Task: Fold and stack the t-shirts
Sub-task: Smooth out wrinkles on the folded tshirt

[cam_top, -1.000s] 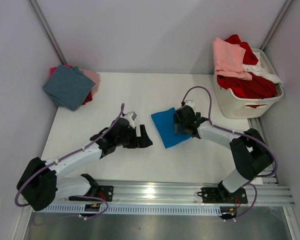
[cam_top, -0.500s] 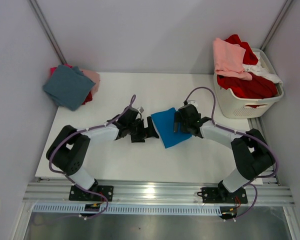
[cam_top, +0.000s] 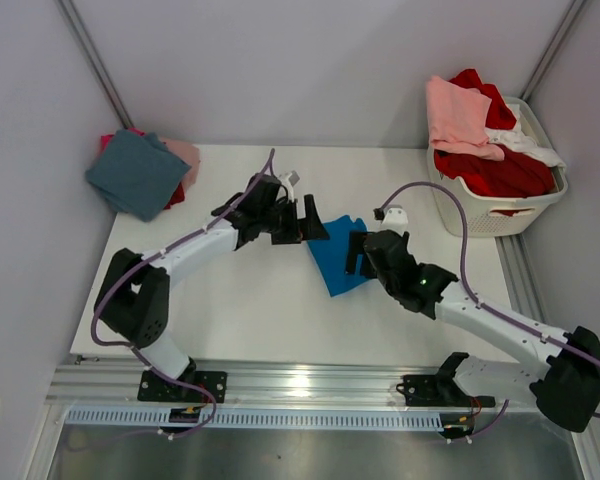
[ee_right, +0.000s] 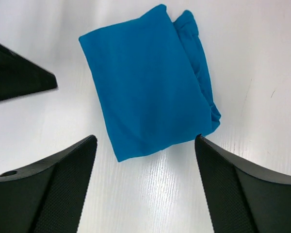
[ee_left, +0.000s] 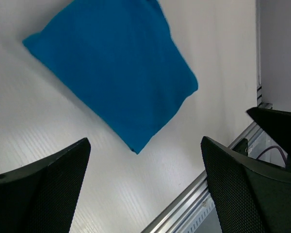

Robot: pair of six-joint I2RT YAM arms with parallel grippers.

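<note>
1. Near the middle of the table (cam_top: 240, 300) we have the blue t-shirt (cam_top: 332, 265) lying folded and flat, held by nothing.
2. Our left gripper (cam_top: 308, 222) hangs just beside its far corner and our right gripper (cam_top: 358, 255) over its right edge, both with jaws wide and empty.
3. Pinching only the top layer could peel the fold open.
4. The bunched right edge may trail and drag.
5. With both grippers this close, we risk them knocking together.
6. The folded pile (cam_top: 138, 172) sits well apart at the far-left corner; a long carry could loosen the shirt.
</note>
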